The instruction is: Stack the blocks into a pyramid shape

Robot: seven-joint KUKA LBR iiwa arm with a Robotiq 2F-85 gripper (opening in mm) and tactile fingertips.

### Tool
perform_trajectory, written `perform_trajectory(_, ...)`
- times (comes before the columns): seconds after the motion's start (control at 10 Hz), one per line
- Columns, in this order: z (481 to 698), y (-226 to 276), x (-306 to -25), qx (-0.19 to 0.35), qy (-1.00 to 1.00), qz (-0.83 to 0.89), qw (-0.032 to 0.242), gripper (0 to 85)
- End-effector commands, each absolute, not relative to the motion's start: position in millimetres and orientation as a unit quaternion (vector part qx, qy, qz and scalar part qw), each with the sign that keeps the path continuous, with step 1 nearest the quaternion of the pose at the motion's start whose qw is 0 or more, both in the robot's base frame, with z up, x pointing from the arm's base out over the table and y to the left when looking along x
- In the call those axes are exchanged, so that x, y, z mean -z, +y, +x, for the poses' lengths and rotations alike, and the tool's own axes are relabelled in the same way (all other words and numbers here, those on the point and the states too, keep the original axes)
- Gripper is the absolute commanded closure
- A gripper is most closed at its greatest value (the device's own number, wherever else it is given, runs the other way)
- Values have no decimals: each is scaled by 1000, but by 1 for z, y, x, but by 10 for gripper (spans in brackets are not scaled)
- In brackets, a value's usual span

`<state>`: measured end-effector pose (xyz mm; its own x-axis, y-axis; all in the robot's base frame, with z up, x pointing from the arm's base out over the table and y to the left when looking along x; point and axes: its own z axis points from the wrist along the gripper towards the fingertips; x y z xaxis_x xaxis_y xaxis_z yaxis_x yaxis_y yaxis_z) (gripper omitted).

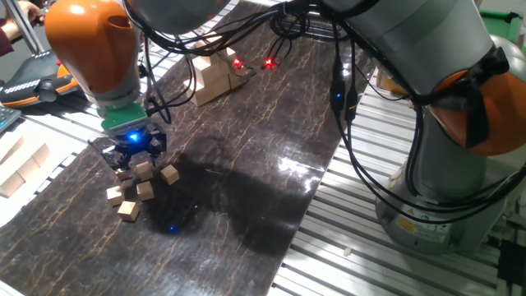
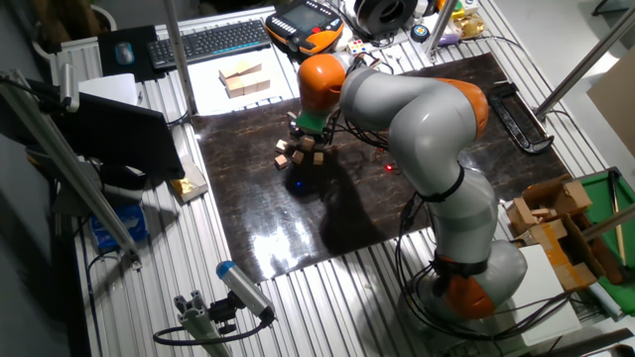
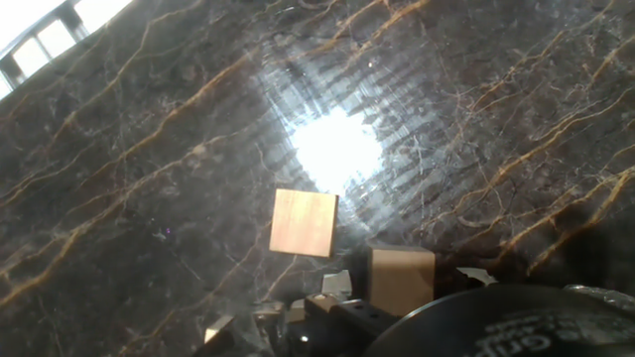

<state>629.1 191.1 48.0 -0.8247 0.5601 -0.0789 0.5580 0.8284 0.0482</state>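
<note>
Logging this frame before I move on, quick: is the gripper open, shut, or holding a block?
Gripper: low over the scattered blocks on the dark table; it is partly open, whether closing or not cannot be told, and no held block is visible.

**Blocks clustered under the gripper on the mat**

Taking the gripper (image 1: pixel 131 154) as the landmark: in one fixed view it hangs over the near-left part of the dark mat (image 1: pixel 246 164), and the blocks (image 1: pixel 141 185) lie loosely on the mat directly below and just in front of it. One block (image 1: pixel 170 173) sits to the right of the gripper, one (image 1: pixel 128 209) lies farthest forward, and another (image 1: pixel 114 195) lies to the left of the cluster. None is clearly stacked on another. Far behind the gripper, at the mat's back edge, stands a pile of larger wooden pieces (image 1: pixel 215 76). In the hand view, one block (image 3: pixel 304 222) lies flat on the mat, a second (image 3: pixel 402 281) just beside it.
</note>
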Motion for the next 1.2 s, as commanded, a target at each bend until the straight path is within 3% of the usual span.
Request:
perform_trajectory(0.0,629,190,-47,-11,955,293,45,293)
perform_trajectory(1.1,629,189,-39,-13,957,287,46,360)
